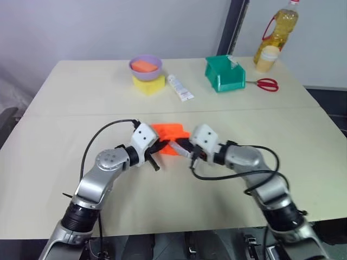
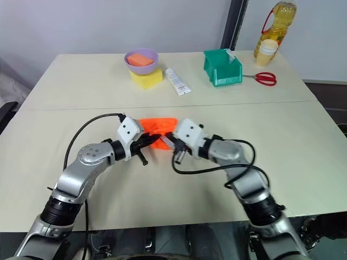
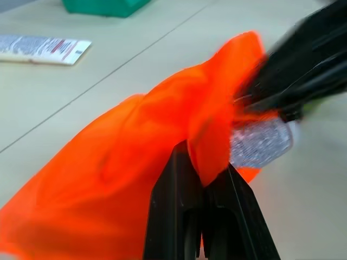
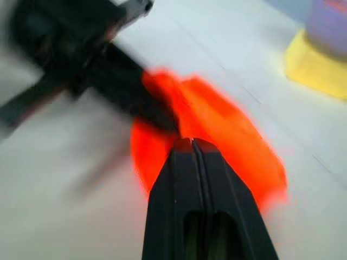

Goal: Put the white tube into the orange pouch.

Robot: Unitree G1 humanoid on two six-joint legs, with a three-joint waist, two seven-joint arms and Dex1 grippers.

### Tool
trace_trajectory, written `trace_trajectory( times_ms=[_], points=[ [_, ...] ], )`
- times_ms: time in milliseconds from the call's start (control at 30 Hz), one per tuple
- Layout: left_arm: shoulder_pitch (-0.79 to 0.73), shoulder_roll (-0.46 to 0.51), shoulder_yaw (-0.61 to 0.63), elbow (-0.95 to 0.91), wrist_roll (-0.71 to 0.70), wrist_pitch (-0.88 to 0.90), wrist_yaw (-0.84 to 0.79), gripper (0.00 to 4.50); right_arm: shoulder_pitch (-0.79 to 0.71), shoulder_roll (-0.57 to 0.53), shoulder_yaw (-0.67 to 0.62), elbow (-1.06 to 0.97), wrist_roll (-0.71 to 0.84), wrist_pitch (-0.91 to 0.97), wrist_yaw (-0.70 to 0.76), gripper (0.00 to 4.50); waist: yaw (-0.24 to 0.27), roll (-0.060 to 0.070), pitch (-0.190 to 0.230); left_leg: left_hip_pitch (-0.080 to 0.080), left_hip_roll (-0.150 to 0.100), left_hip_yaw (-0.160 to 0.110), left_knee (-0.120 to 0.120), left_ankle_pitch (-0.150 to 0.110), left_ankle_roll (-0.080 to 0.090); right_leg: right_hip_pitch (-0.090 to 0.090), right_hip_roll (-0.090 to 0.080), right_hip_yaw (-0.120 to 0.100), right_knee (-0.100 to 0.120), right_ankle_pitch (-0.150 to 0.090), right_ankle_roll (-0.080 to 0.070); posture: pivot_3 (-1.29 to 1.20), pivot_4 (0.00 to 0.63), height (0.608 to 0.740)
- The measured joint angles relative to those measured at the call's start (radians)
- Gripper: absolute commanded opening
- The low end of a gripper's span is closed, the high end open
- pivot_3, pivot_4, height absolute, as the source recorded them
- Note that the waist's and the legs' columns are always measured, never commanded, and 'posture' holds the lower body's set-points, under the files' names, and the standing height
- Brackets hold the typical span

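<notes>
The orange pouch (image 1: 171, 131) is held up crumpled over the middle of the table between my two arms. My left gripper (image 1: 157, 149) is shut on a fold of its fabric, seen close up where the fingers (image 3: 179, 206) pinch the orange cloth (image 3: 135, 179). The white tube (image 3: 260, 143), with grey print, pokes out of the pouch's mouth just beside that fold. My right gripper (image 1: 187, 153) is shut, its tips at the pouch's edge (image 4: 227, 130) right by the tube. Whether it holds the tube or fabric is hidden.
At the back stand a purple bowl (image 1: 145, 66) on a yellow sponge (image 1: 149, 85), a wider white tube (image 1: 180, 88), a green bin (image 1: 224, 73), red scissors (image 1: 267, 84), stacked cups (image 1: 267, 57) and an oil bottle (image 1: 280, 27).
</notes>
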Motion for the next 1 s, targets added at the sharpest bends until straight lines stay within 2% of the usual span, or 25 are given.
trace_trajectory(
  times_ms=[33, 133, 167, 200, 233, 300, 367, 600, 1000],
  points=[
    [-0.003, -0.002, 0.003, 0.001, -0.009, 0.002, -0.003, 0.00, 0.012, -0.016, -0.011, -0.021, 0.019, 0.016, 0.014, 0.84, -0.002, 0.000, 0.000, 0.000, 0.000, 0.000, 0.000, 0.000, 0.000, 0.000, 0.000, 0.000, 0.000, 0.000, 0.000, 0.00, 0.150, 0.731],
    [-0.018, -0.005, 0.017, 0.004, -0.042, 0.019, -0.021, 0.00, 0.076, -0.079, -0.043, -0.111, 0.079, 0.071, 0.050, 2.30, -0.001, 0.000, 0.000, 0.000, 0.001, -0.001, 0.000, 0.000, 0.000, 0.000, 0.001, 0.000, 0.000, 0.000, 0.000, 0.00, 0.150, 0.731],
    [-0.021, -0.005, 0.023, 0.005, -0.052, 0.023, -0.028, 0.00, 0.100, -0.093, -0.043, -0.130, 0.083, 0.080, 0.051, 2.30, -0.002, 0.000, 0.000, 0.001, 0.001, -0.001, 0.000, 0.000, 0.000, 0.000, 0.001, 0.000, 0.000, 0.000, 0.000, 0.00, 0.150, 0.731],
    [-0.025, -0.004, 0.027, 0.006, -0.060, 0.026, -0.036, 0.00, 0.121, -0.096, -0.043, -0.137, 0.084, 0.088, 0.047, 2.22, -0.002, 0.000, 0.000, 0.001, 0.001, -0.001, 0.000, 0.000, 0.000, 0.000, 0.001, 0.000, 0.000, 0.000, 0.000, 0.00, 0.150, 0.731],
    [-0.029, -0.005, 0.028, 0.006, -0.068, 0.034, -0.040, 0.00, 0.139, -0.096, -0.043, -0.138, 0.087, 0.097, 0.041, 1.94, -0.002, 0.000, 0.000, 0.001, 0.001, -0.001, 0.000, 0.000, 0.000, 0.000, 0.001, 0.000, 0.000, 0.000, 0.000, 0.00, 0.150, 0.731],
    [-0.031, -0.011, 0.032, 0.007, -0.084, 0.046, -0.043, 0.00, 0.177, -0.092, -0.048, -0.139, 0.114, 0.120, 0.033, 1.10, -0.001, 0.000, 0.000, 0.001, 0.001, -0.001, 0.000, 0.000, 0.000, 0.000, 0.001, 0.000, 0.000, 0.000, 0.000, 0.00, 0.150, 0.731],
    [-0.034, -0.014, 0.033, 0.007, -0.097, 0.063, -0.046, 0.00, 0.208, -0.091, -0.044, -0.138, 0.120, 0.136, 0.021, 0.06, 0.000, 0.000, 0.000, 0.000, 0.001, -0.001, 0.000, 0.000, 0.000, 0.000, 0.001, 0.000, 0.000, 0.000, 0.000, 0.00, 0.150, 0.731],
    [-0.037, -0.008, 0.034, 0.006, -0.129, 0.089, -0.073, 0.00, 0.170, -0.003, -0.019, 0.003, 0.009, 0.074, -0.140, 0.06, -0.001, 0.000, 0.000, 0.001, 0.000, -0.001, 0.000, 0.000, 0.000, 0.000, 0.001, 0.000, 0.001, 0.000, 0.000, 0.00, 0.150, 0.731],
    [-0.036, 0.005, 0.033, -0.025, -0.154, 0.136, -0.080, 0.00, 0.107, 0.077, 0.049, 0.105, -0.037, -0.006, -0.152, 0.06, -0.003, 0.000, 0.000, 0.000, 0.001, -0.001, 0.000, 0.000, 0.000, 0.000, 0.001, 0.000, 0.000, 0.000, 0.000, 0.00, 0.150, 0.731]
  ],
)
